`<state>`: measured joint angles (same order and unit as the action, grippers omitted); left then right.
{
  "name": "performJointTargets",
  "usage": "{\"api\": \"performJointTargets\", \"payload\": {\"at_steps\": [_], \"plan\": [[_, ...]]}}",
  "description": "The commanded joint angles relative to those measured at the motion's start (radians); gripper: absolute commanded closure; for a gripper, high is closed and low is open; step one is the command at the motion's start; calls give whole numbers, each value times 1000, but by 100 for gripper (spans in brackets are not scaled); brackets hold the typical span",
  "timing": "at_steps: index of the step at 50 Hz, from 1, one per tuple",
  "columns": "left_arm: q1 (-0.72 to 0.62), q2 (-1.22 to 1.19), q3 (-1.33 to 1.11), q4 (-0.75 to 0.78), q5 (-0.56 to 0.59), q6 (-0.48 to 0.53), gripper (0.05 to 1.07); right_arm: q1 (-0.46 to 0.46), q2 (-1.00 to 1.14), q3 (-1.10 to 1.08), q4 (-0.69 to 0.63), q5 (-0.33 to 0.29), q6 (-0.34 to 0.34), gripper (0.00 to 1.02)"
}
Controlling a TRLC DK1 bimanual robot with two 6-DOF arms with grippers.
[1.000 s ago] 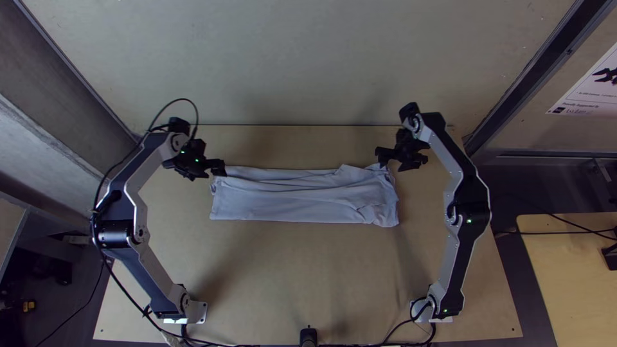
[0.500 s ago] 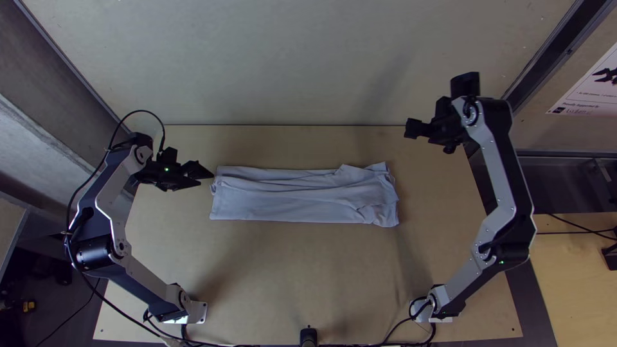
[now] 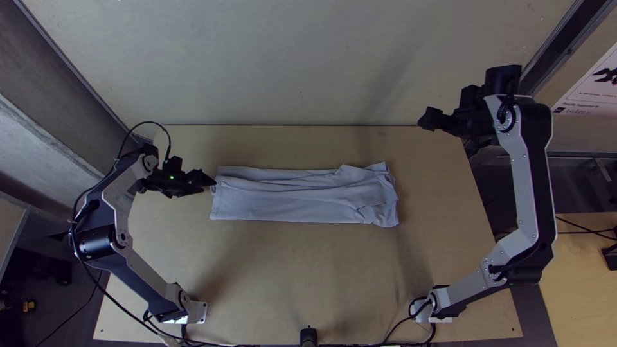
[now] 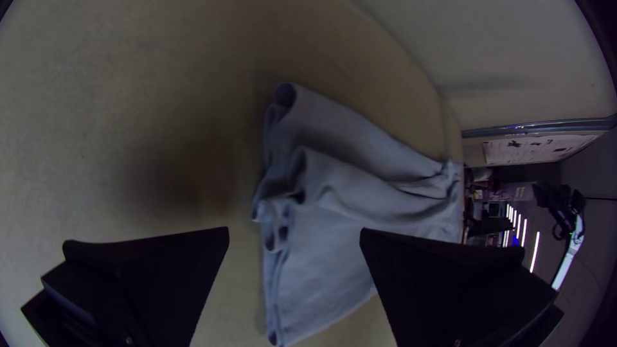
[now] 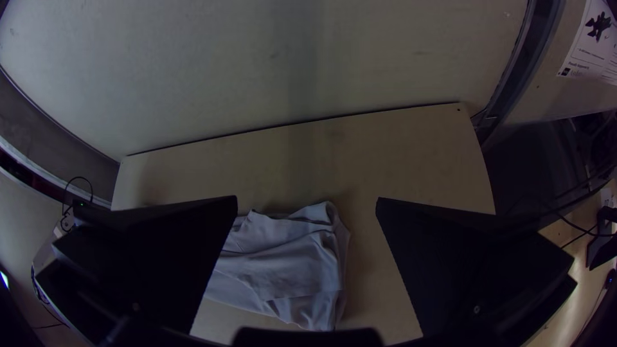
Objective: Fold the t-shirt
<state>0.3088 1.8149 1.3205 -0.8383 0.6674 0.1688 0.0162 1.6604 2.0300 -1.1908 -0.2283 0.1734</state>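
While the black left tool (image 3: 211, 181) and right tool (image 3: 425, 121) gape wide, empty, the strip-folded grey-blue cloth t-shirt (image 3: 295, 196) lies beside the left, well apart from the right.

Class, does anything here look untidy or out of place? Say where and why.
The pale blue-grey cloth T-shirt, a long folded strip, looks slightly untidy: in the top view its far edge peaks unevenly near the right end, which is creased and rumpled. No spill or damage stands out.

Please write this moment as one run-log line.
t-shirt: long folded strip on table; left gripper: open, near shirt's left end; right gripper: open, away from shirt
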Motion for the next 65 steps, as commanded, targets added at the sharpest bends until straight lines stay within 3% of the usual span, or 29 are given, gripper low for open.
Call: {"api": "performJointTargets", "payload": {"at_steps": [1,13,23,45,47,49,56,65], "plan": [[-20,34,-33,19,-8,-9,9,-19,-27,12,0,-6,-23,3],[-103,49,-43,56,-9,-71,9,-25,-34,-4,0,-6,-46,3],[-224,46,-58,127,-19,-181,9,-27,-34,-4,2,-6,-52,3],[-505,104,-17,242,-242,-388,10,-67,-73,-37,2,-8,-68,3],[-522,109,-18,242,-270,-391,15,-68,-80,-48,2,-8,-69,3],[-534,112,-20,239,-308,-402,29,-68,-90,-59,2,-9,-69,3],[-545,92,-29,242,-396,-405,105,-70,-110,-91,2,-14,-71,3],[-487,15,-24,209,-497,-380,104,-73,-131,-123,8,-16,-68,3]]}}
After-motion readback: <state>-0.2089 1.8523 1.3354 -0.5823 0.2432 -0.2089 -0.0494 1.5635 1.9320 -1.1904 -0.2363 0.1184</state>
